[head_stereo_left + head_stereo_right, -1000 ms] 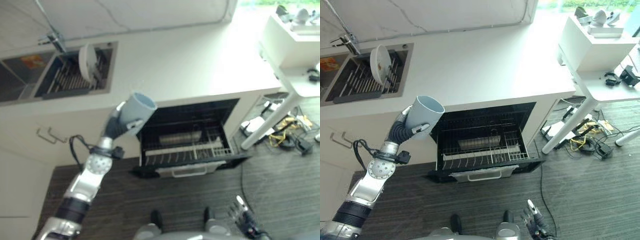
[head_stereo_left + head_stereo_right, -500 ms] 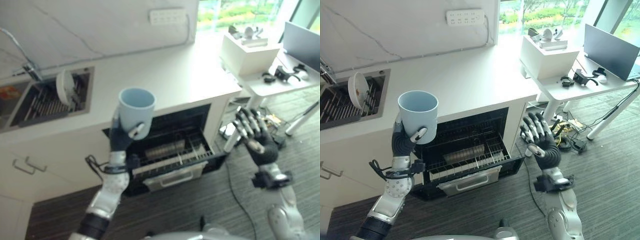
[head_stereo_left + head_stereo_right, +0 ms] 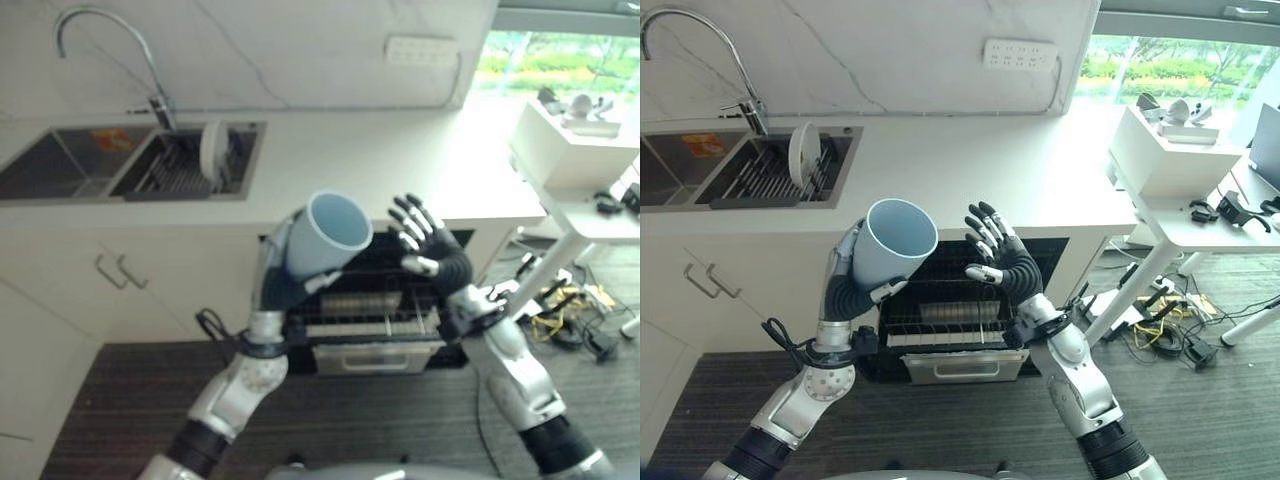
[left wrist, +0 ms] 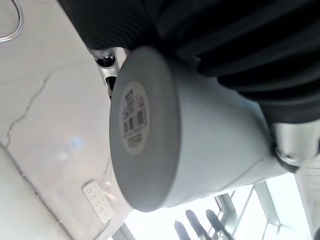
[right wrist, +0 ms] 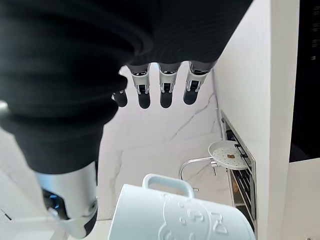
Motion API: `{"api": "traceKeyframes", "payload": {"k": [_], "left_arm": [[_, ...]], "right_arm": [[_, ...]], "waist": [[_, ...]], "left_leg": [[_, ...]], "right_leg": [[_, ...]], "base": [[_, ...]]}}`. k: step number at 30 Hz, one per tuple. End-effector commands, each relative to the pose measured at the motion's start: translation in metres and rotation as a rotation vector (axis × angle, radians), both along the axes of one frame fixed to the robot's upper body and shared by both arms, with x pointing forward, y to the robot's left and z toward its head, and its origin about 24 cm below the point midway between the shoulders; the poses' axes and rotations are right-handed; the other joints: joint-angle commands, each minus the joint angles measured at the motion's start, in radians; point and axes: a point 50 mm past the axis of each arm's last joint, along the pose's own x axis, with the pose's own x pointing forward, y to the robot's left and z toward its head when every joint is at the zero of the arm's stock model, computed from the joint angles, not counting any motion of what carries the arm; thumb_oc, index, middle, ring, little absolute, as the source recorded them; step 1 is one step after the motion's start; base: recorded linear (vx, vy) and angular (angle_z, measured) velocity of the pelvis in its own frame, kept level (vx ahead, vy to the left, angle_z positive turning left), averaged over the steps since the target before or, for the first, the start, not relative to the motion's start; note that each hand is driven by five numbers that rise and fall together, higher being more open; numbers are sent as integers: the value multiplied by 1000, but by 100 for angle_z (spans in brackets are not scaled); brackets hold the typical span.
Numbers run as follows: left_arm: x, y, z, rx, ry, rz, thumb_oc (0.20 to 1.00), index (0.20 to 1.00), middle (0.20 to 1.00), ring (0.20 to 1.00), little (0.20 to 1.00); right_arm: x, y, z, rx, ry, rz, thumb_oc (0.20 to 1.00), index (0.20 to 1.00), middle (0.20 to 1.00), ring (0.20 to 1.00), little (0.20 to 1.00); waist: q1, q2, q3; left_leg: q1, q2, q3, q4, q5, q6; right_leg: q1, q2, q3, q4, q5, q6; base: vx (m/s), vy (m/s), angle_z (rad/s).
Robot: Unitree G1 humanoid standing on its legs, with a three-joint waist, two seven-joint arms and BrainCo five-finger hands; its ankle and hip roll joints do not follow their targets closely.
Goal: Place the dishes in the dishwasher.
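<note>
Holding a pale blue mug [image 3: 895,243] aloft in the left hand [image 3: 843,285], fingers curled round the body, mouth tilted up and toward the right hand [image 3: 1002,262], well above the open dishwasher [image 3: 952,325] under the table [image 3: 970,170]. Raising the right hand just beside the mug with fingers spread and straight, gripping nothing, not touching it as far as can be told. Showing, in the right wrist view, the mug's handle [image 5: 168,183] turned toward that hand, and in the left wrist view the labelled base [image 4: 134,121] facing back along the arm. Judging the step as a handover or a steadied lowering into the pulled-out rack [image 3: 950,331]: worth closing the right hand on the handle or wall before loosening the left, keeping the mug from tipping, then turning the mouth downward and settling it between the rack's wires rather than on them. Watching the front lip of the table during the descent, since mug and both hands are hanging close in front of it. Leaving a white plate [image 3: 801,154] standing on edge in the sink [image 3: 750,170] rack beside the tap [image 3: 700,45], yet to be loaded.
</note>
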Motion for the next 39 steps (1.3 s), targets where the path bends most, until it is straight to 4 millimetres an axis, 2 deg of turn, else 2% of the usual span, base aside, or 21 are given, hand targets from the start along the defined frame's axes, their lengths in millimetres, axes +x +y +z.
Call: {"api": "traceKeyframes", "payload": {"k": [1, 9, 20, 29, 39], "left_arm": [[13, -4, 20, 9, -142, 1, 200, 200, 200, 200, 200], [10, -1, 20, 29, -210, 87, 200, 200, 200, 200, 200], [11, -7, 13, 92, -163, 74, 200, 200, 200, 200, 200], [13, -12, 2, 110, -79, 45, 200, 200, 200, 200, 200], [12, -22, -5, 122, -68, -14, 200, 200, 200, 200, 200]], "right_arm": [[6, 4, 24, 18, -105, -17, 1000, 1000, 1000, 1000, 1000], [6, 23, 24, 36, -55, 124, 1000, 1000, 1000, 1000, 1000], [1, 46, 32, 63, -45, 293, 1000, 1000, 1000, 1000, 1000], [3, 57, 41, 79, -61, 324, 1000, 1000, 1000, 1000, 1000], [9, 67, 47, 105, -47, 332, 1000, 1000, 1000, 1000, 1000]], "waist": [[18, 9, 2], [36, 4, 0], [49, 2, 2], [62, 4, 5], [73, 1, 8]], "left_leg": [[40, 10, -31, 15, -118, 3], [42, 12, -36, 9, -116, 3], [40, 13, -43, 12, -116, 4], [40, 10, -53, 20, -118, 6], [40, 10, -61, 23, -119, 7]], "right_leg": [[22, -25, -43, 50, -124, 19], [29, -24, -51, 44, -122, 19], [29, -25, -51, 49, -125, 19], [30, -24, -47, 60, -131, 15], [33, -25, -46, 65, -136, 12]], "base": [[7, -4, 7], [0, -6, 7], [0, 0, 0], [19, -1, 1], [29, -1, 2]]}}
